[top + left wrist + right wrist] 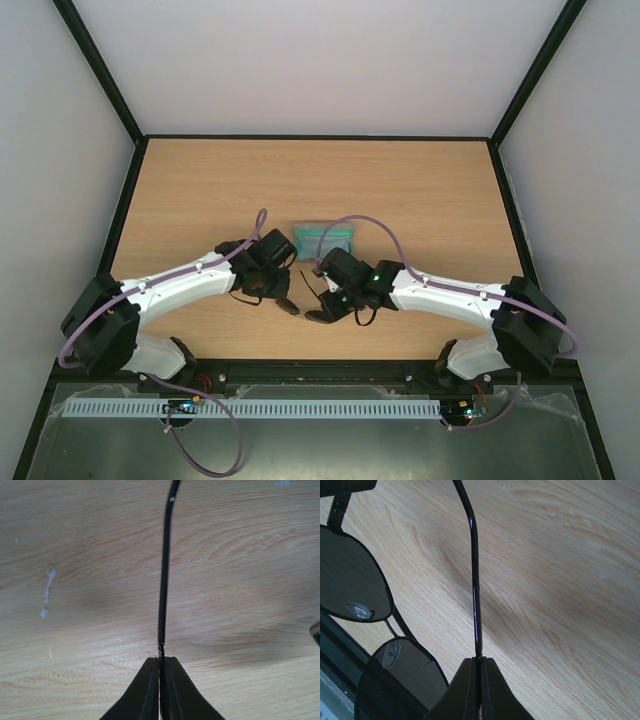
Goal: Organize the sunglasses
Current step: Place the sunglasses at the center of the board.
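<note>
The sunglasses (303, 304) hang between my two grippers over the near middle of the wooden table. In the right wrist view their two dark lenses (350, 580) sit at the left, and one slim black temple arm (475, 580) runs straight up from my right gripper (480, 658), which is shut on its end. In the left wrist view my left gripper (160, 659) is shut on the other temple arm (163, 580), which leads up and out of the frame. From above, the left gripper (281, 297) and right gripper (326, 306) face each other closely.
A teal-green rectangular case (323, 240) lies just beyond the grippers, toward the table's middle. The black table rim (320, 368) runs close behind the arms' bases. White walls enclose the table (420, 190) on three sides.
</note>
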Robot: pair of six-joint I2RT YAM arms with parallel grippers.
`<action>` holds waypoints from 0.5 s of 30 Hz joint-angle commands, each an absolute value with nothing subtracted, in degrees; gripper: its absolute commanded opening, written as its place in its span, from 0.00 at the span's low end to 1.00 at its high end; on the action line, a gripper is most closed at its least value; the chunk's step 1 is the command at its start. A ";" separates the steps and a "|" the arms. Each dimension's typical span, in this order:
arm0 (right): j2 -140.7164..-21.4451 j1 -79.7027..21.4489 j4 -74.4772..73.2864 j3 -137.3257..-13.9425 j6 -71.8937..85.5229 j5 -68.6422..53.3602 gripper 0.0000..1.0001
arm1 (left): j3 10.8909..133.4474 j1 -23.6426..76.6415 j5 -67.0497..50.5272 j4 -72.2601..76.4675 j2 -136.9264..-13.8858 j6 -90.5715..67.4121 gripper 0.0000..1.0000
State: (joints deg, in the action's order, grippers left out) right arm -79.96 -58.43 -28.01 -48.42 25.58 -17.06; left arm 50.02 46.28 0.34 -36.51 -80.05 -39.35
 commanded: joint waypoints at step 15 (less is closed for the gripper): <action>-81.73 -59.10 -23.11 -44.90 27.10 -19.36 0.01 | 49.49 46.32 1.39 -34.32 -77.65 -41.17 0.38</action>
State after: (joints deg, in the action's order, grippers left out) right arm -80.86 -58.63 -24.93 -45.23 27.03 -19.59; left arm 50.48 46.30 0.49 -33.98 -79.79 -40.49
